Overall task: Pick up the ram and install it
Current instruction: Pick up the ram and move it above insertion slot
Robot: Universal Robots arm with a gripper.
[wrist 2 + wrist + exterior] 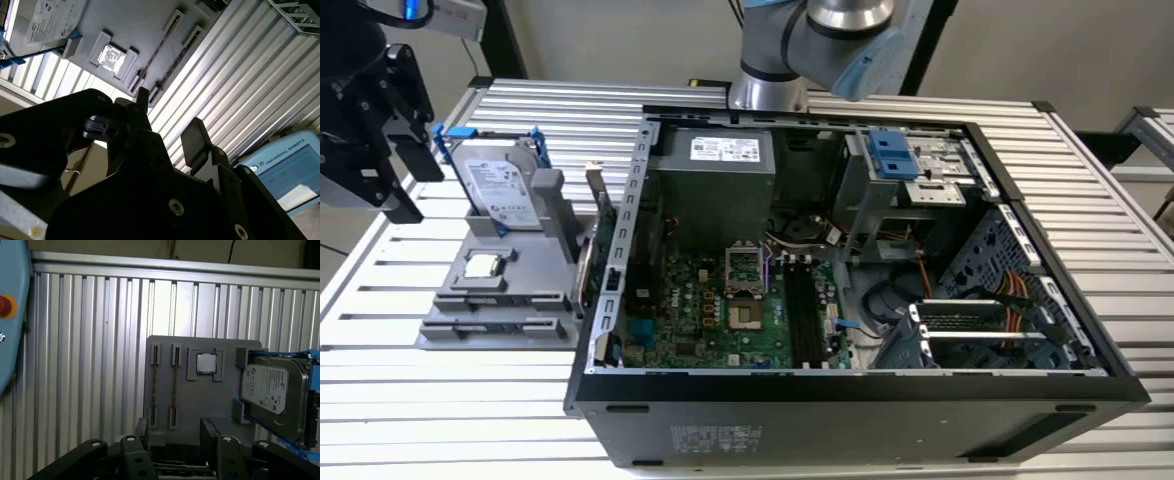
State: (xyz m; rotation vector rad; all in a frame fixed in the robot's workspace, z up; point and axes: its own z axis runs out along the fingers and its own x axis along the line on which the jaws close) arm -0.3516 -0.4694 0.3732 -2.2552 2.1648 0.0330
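Black pincer (175, 427), jaws apart, near tray (200, 402)

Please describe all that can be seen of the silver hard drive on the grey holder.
The hard drive is a flat silver metal box with a white printed label on its broad face. A blue plastic bracket clasps its edges. It leans tilted, label up, in the grey holder, next to the small square processor chip.
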